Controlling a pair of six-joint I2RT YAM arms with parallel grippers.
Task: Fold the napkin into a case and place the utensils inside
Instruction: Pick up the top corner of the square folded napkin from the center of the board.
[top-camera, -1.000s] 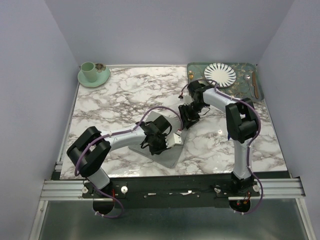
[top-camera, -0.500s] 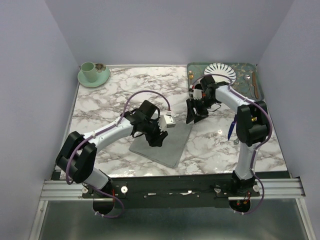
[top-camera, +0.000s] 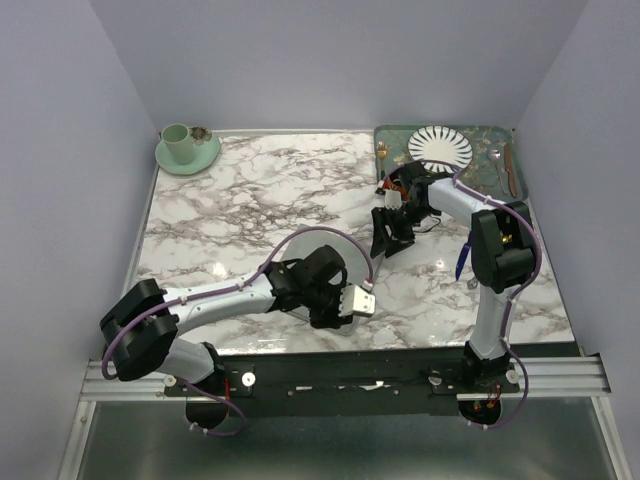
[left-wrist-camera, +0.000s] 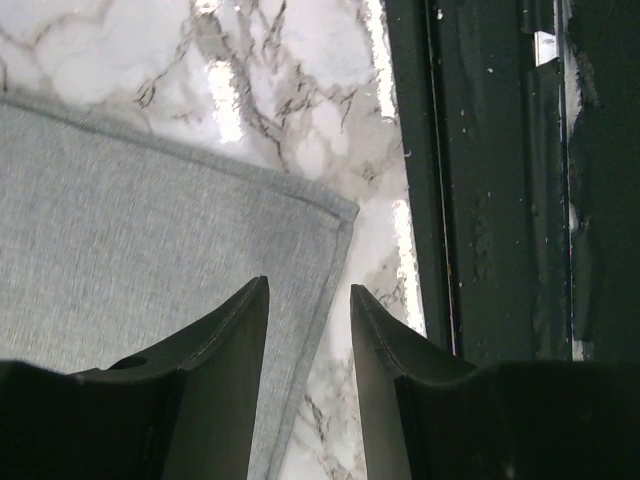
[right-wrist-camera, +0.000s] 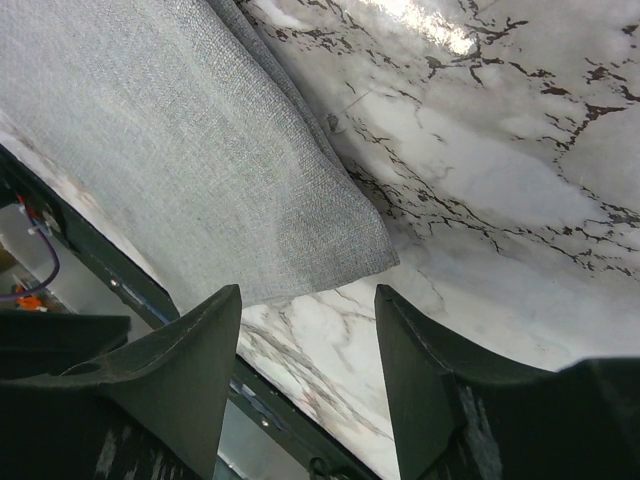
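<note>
The marble surface (top-camera: 250, 190) carries a grey napkin (left-wrist-camera: 150, 220). One hemmed corner lies just ahead of the left jaws, another just ahead of the right jaws. A green tray (top-camera: 482, 172) lies beyond the right jaws. A mint saucer (top-camera: 207, 157) sits well apart from both, far left.

No legible text or markings anywhere

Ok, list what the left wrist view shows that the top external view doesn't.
Left wrist only: the stitched corner of the napkin up close, lying flat, with the open left gripper over its edge. Top external only: the cup, the tray with the striped plate, and the right gripper. Both: the napkin, the marble table and the dark rail along its near edge.
</note>
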